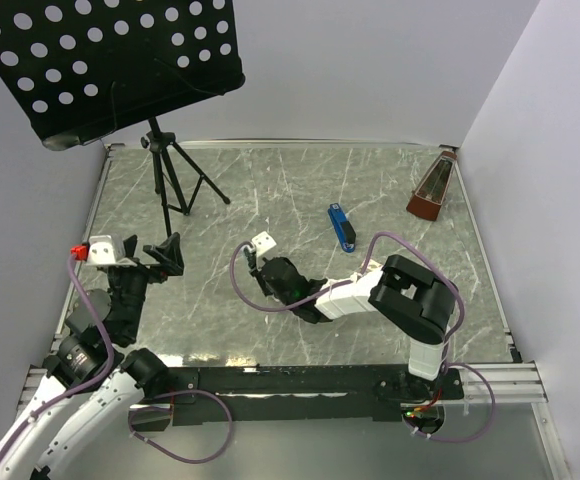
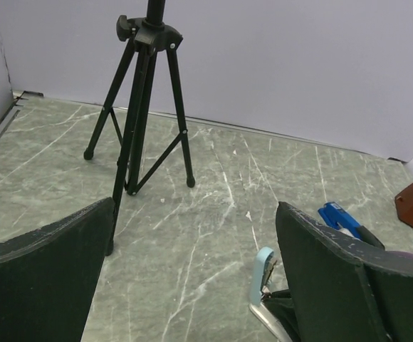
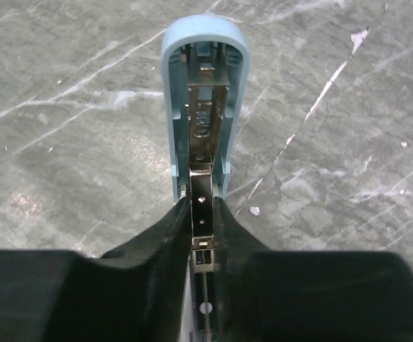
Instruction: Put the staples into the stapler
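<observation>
Right wrist view: a light blue stapler (image 3: 174, 85) is open over the grey marbled worktop (image 1: 270, 190), its cover swung away from its metal rail (image 3: 201, 187). The right gripper (image 3: 203, 210) has its fingers close on either side of that rail; I cannot tell whether they clamp it or only flank it. The left gripper (image 1: 167, 254) is spread wide and empty at the worktop's left. A dark blue stapler (image 1: 342, 227) lies farther back, well apart from both grippers, near a brown metronome (image 1: 432, 188). A black tripod (image 1: 170, 170) stands back left.
</observation>
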`<move>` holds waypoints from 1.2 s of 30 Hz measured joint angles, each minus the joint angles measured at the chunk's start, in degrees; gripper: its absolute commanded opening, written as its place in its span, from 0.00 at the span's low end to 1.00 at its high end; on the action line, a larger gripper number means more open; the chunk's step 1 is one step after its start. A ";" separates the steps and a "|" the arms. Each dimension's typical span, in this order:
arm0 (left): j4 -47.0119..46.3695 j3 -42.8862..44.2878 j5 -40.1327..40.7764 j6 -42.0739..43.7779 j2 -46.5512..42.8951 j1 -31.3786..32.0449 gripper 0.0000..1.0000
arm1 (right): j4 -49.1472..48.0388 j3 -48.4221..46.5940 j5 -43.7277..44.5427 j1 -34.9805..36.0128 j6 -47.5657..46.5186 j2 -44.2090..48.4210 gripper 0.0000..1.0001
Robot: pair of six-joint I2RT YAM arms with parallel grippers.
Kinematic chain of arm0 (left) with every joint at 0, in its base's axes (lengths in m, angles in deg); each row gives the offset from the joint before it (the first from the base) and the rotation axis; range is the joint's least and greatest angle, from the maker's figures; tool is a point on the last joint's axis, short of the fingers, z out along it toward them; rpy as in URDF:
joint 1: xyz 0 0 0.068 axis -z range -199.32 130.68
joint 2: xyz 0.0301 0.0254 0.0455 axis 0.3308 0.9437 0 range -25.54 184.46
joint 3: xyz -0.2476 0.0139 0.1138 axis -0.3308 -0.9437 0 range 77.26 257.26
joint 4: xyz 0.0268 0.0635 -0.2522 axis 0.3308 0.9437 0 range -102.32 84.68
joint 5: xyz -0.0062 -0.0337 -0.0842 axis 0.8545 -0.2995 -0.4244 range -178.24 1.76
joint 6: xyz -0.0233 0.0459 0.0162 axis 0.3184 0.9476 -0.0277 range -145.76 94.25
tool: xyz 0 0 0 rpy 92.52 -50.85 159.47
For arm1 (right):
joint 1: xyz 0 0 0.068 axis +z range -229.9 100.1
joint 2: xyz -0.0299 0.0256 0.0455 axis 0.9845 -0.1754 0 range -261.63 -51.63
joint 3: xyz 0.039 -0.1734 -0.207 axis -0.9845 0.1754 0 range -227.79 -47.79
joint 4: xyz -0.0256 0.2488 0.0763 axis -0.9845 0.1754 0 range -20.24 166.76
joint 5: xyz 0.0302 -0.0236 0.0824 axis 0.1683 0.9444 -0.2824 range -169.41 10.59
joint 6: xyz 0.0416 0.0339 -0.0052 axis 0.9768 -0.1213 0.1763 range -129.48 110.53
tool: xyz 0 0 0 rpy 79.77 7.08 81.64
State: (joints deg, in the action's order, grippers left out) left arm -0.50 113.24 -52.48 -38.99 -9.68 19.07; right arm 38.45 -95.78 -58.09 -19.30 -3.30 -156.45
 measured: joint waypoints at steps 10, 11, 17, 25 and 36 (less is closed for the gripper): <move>0.02 -0.20 -5.90 -0.92 0.52 -5.90 0.99 | 4.37 -0.70 1.88 0.02 2.45 2.93 0.71; 0.02 -0.20 -6.16 -1.05 0.55 -6.23 0.99 | 4.98 -0.74 1.88 0.02 2.91 3.85 0.81; -0.04 -0.31 -7.28 -1.27 0.57 -6.73 1.00 | 17.86 -5.29 1.31 -0.87 6.34 11.69 1.00; -0.90 -0.31 -7.76 -1.51 2.54 -6.75 1.00 | 44.61 -13.31 -5.07 -9.88 13.60 21.49 1.00; -1.90 1.55 -8.98 -0.90 9.25 -6.93 0.99 | 72.50 -20.85 -10.45 -14.62 10.40 21.05 0.99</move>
State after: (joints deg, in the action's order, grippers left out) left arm -2.41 114.80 -61.46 -39.89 -0.44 12.14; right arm 110.95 -116.63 -68.54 -33.92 7.10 -135.40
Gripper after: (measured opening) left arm 0.995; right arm 0.997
